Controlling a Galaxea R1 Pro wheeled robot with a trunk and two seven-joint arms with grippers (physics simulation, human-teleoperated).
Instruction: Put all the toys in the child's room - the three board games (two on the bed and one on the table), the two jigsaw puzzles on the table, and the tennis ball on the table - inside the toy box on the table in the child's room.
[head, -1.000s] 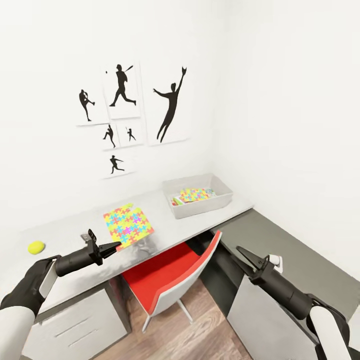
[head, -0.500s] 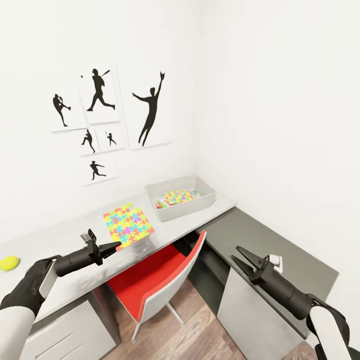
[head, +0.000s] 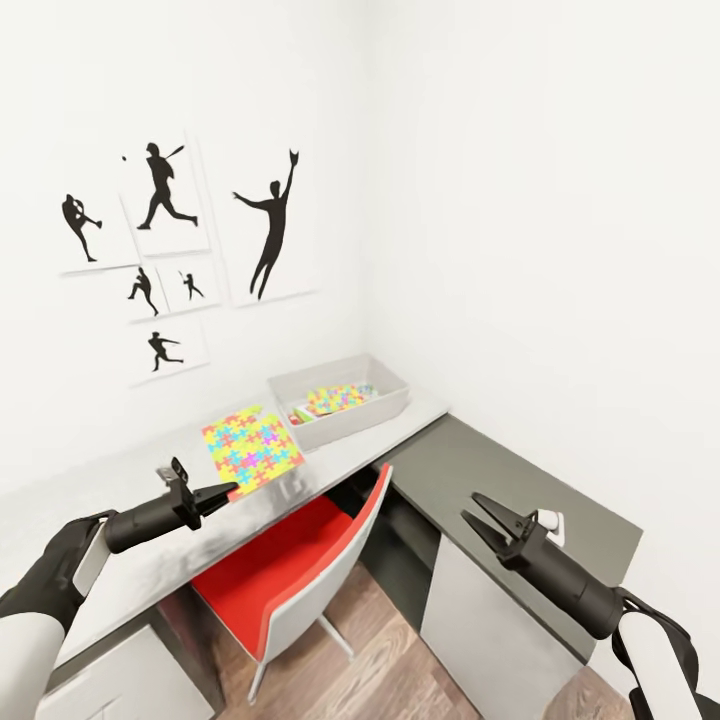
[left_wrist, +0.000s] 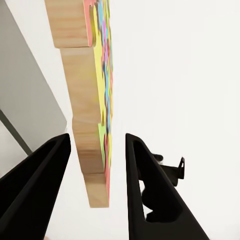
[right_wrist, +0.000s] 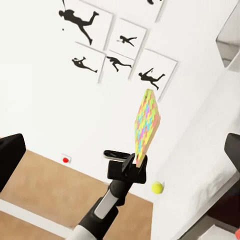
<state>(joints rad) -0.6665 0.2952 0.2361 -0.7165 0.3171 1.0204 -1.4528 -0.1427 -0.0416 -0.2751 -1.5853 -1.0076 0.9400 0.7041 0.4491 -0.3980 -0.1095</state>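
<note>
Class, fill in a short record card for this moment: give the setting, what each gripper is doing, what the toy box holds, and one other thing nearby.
Setting: long table against a white wall with baseball pictures
Left gripper: shut on a jigsaw puzzle, held by its edge above the table
Right gripper: open, empty
Toy box: on the table, colourful toys inside
Nearby: red chair at the table

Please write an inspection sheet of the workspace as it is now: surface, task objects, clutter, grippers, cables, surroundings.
Surface: pale table, with a dark grey counter adjoining it at the corner.
Job's things: jigsaw puzzle held edge-on by the left gripper; toy box on the table, colourful toys inside; tennis ball on the table.
Clutter: nothing seen.
Grippers: left shut on the puzzle; right gripper open, nothing in it.
Cables: nothing seen.
Surroundings: red chair under the table, baseball silhouette pictures on a white wall, wood floor.
</note>
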